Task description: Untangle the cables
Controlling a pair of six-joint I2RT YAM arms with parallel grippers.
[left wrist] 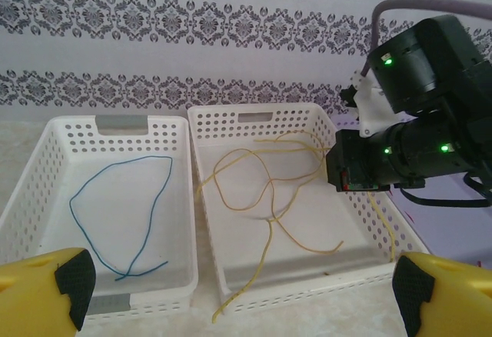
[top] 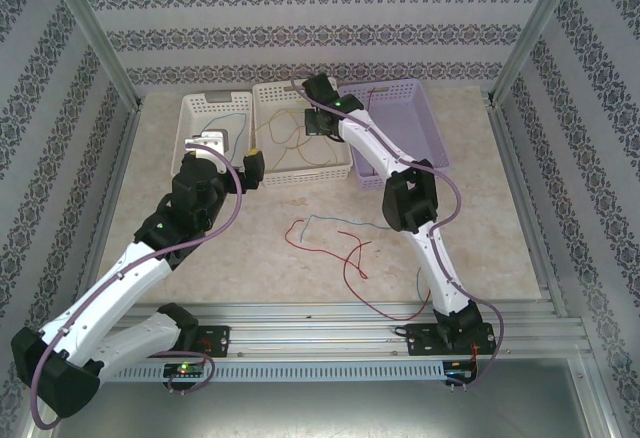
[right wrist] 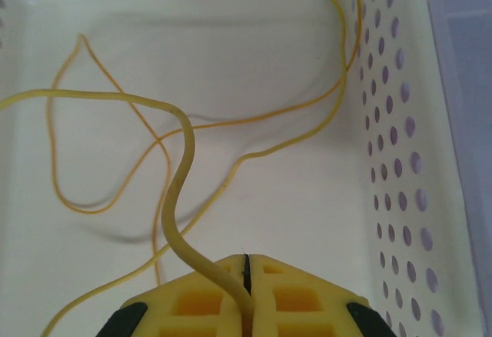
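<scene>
R gripper (right wrist: 244,266) clamps yellow cable (right wrist: 175,191); L gripper (left wrist: 244,295) spread wide, empty. Cable light, floppy, slips easy: you pinch near end.

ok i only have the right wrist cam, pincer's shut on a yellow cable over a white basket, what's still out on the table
observer: a red cable and a bluish cable lie loose on the table.
operator: anything sorted besides yellow
observer: one blue cable lies alone in the left white basket.
operator: and the left arm
observer: the left pincer is open, holding nothing.
</scene>
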